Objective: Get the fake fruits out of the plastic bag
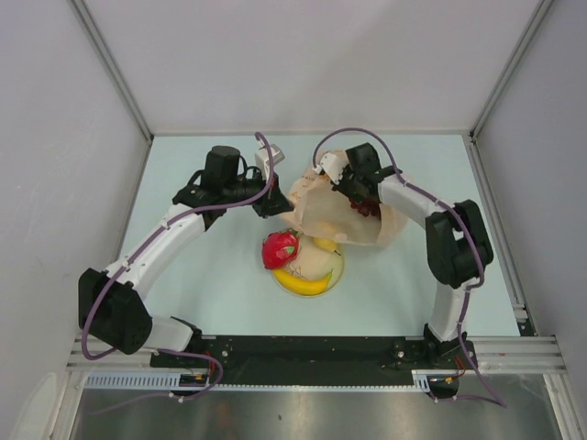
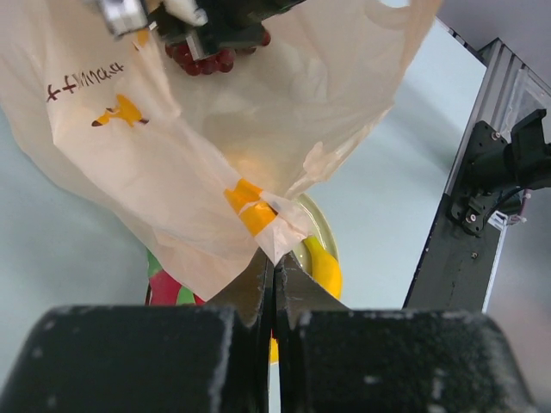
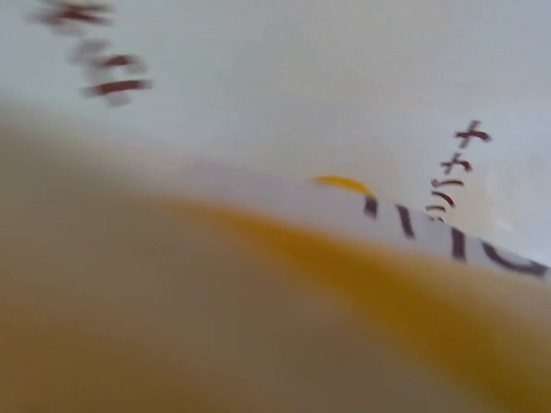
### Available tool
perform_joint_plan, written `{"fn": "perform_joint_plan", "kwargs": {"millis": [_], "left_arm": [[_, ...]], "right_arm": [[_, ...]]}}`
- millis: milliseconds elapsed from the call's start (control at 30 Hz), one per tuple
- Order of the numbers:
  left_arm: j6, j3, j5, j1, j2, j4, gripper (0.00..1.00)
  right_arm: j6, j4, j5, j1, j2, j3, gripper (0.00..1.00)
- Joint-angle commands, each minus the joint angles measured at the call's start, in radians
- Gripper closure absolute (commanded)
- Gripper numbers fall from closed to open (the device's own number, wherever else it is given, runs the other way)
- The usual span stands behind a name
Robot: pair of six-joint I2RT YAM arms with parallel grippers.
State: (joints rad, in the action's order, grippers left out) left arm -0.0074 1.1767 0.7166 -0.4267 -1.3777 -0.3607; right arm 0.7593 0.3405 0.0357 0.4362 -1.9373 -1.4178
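Setting: we see a pale blue-green counter [image 1: 229,284] closed in by plain grey walls [image 1: 312,64], with a black rail [image 1: 303,353] along the near edge where both arms are bolted.
Left arm: it curves in from the left toward the middle of the counter.
Left claw [image 2: 274,288]: clenched, its two fingers pressed flat together on a corner of the plastic bag [image 2: 172,172], right by an orange printed patch.
Red fruit [image 1: 280,249]: glossy red with a green top, lying on the left rim of the plate [image 1: 337,273], out of the bag.
Plate: round and cream, near the middle of the counter. Its far side is tucked under the bag's edge.
Banana [image 1: 307,285]: yellow and curved, lying along the plate's near side, out of the bag.
Plastic bag: a thin peach film with dark lettering, stretched between the two claws and rumpled on the counter beyond the plate.
Grape bunch [image 2: 207,58]: dark red, right at the tips of the right claw [image 2: 194,39], inside the open bag.
Right claw: closed. We cannot tell whether it pinches the grapes, the film or both.
Right wrist view: only blurred bag film with printed letters and an orange-yellow smear.
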Motion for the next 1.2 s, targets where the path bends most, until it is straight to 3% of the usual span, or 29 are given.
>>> {"fn": "perform_joint_plan", "kwargs": {"millis": [0,233,333,533,733,867,967,1167], "left_arm": [[0.014,-0.002,-0.014,0.003,0.005,0.029,1.00],[0.026,0.105,-0.049,0.003,-0.102,0.013,1.00],[0.050,0.233,-0.121,0.005,-0.187,-0.017,1.00],[0.122,0.631,-0.274,0.034,-0.372,-0.087,1.00],[0.141,0.860,-0.413,0.108,-0.468,-0.063,1.00],[0.199,0.854,-0.564,0.152,-0.400,-0.047,1.00],[0.273,0.774,-0.601,0.169,-0.301,-0.050,1.00],[0.294,0.536,-0.526,0.172,-0.104,-0.119,1.00]], "right_arm": [[-0.078,0.094,0.141,0.026,0.224,-0.052,1.00],[-0.189,0.129,0.220,0.035,0.388,-0.087,1.00],[-0.250,0.109,0.213,0.042,0.411,-0.162,1.00],[-0.273,0.117,0.220,0.091,0.439,-0.315,1.00],[-0.287,0.123,0.210,0.165,0.491,-0.371,1.00],[-0.320,0.112,0.211,0.190,0.543,-0.372,1.00],[-0.330,0.101,0.233,0.194,0.567,-0.386,1.00],[-0.311,0.074,0.309,0.194,0.610,-0.333,1.00]]}}
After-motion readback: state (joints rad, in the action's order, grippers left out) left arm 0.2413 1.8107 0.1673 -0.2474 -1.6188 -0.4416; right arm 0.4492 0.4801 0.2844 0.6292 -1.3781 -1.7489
